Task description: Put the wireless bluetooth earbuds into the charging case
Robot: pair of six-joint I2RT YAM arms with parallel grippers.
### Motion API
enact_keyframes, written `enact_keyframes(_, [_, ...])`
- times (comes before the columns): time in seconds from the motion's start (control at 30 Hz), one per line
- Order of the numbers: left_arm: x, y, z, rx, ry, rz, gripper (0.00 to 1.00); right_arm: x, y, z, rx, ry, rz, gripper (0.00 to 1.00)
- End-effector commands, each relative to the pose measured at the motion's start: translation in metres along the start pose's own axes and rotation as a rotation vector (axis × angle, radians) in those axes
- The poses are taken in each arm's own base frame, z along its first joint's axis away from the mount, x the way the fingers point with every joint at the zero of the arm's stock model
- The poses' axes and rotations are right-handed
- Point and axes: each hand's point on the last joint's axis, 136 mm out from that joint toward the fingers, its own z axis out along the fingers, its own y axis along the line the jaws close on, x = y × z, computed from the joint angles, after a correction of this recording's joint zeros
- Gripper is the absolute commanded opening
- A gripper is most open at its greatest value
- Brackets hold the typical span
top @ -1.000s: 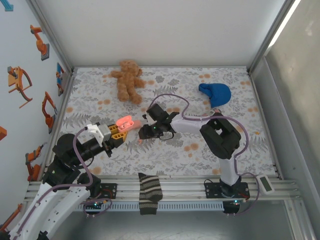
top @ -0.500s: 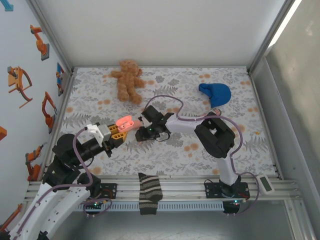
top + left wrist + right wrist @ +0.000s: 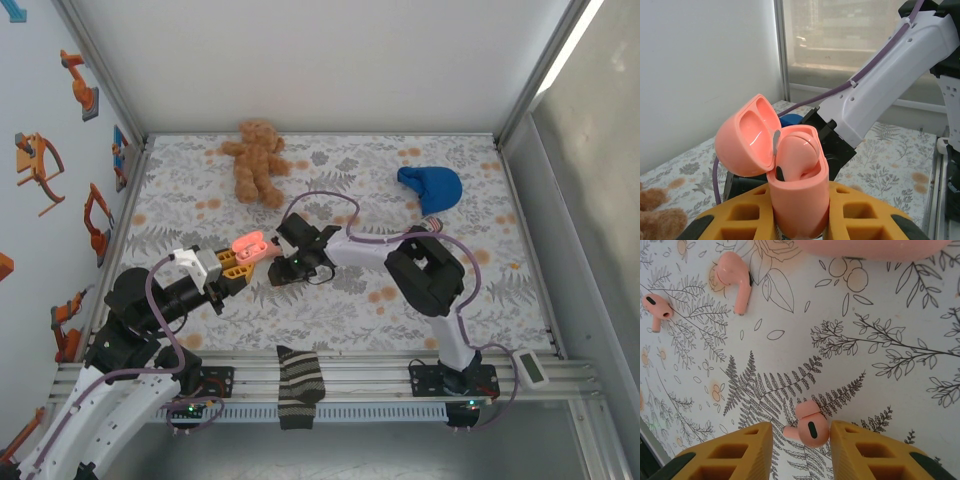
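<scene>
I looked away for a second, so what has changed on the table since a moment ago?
The right arm swung left, so the right gripper now straddles a tiny salmon-pink plastic earbud, not gripping it. The left gripper still holds the open salmon-pink plastic charging case; everything else stayed put.

Bright, even overhead light, faint soft shadows on worktop (image 3: 350, 160), white glare strip beyond its far right corner, glossy highlights inside charging case (image 3: 800, 205) lid, background behind it washed out, soft.
</scene>
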Motion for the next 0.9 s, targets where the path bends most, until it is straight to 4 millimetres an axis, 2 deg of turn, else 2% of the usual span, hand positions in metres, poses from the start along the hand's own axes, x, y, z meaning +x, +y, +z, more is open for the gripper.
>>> enact_keyframes(0.0, [-0.011,-0.003,-0.004,0.009,-0.043,0.039,0.19,0.002,-0.005,0.005,0.048,0.020,-0.015,0.34])
enact_keyframes(0.27, [-0.010,-0.003,-0.003,0.011,-0.041,0.037,0.19,0.007,-0.006,0.011,0.097,0.047,-0.049,0.33])
enact_keyframes(0.6, [-0.012,-0.003,-0.006,0.005,-0.050,0.041,0.19,0.012,-0.005,0.020,0.118,0.070,-0.058,0.28])
enact_keyframes(0.87, [-0.012,-0.004,-0.006,0.004,-0.051,0.041,0.19,0.012,-0.004,0.019,0.120,0.068,-0.065,0.22])
